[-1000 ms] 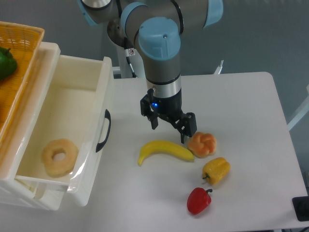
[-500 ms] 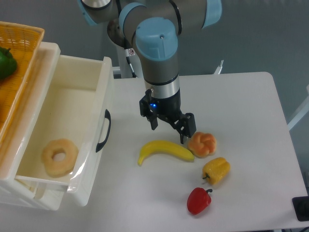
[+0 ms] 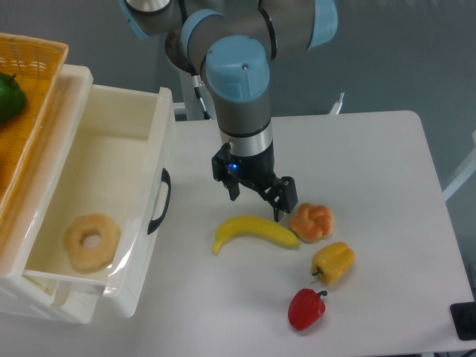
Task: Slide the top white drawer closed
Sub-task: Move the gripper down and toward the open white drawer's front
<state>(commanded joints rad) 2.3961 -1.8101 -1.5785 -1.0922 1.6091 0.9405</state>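
We see the top white drawer [image 3: 111, 216] pulled out wide at the left side of the table [image 3: 372, 186], its front panel facing right with the black curved handle [image 3: 159, 201] on it. Inside it lies a pale ring-shaped piece [image 3: 91, 242], looks like a doughnut or pineapple slice, near the front-left of the tray. Above and left of the drawer sits a woven orange basket [image 3: 30, 97] with something green [image 3: 9, 95] in it, cut off by the frame edge.

Our gripper [image 3: 256, 203] hangs over the table to the right of the drawer front, apart from the handle, not touching it. Fingers are spread with nothing between them, so released. A blue light shows on the wrist.

Below the gripper lies a yellow banana [image 3: 254, 232]. To its right, an orange pumpkin-like piece [image 3: 312, 222] touches or nearly touches the banana's tip; we can't tell which. Below that a yellow pepper [image 3: 333, 262], then a red pepper [image 3: 306, 309] nearer the front edge. The right fingertip is well above the orange piece, with a gap visible.
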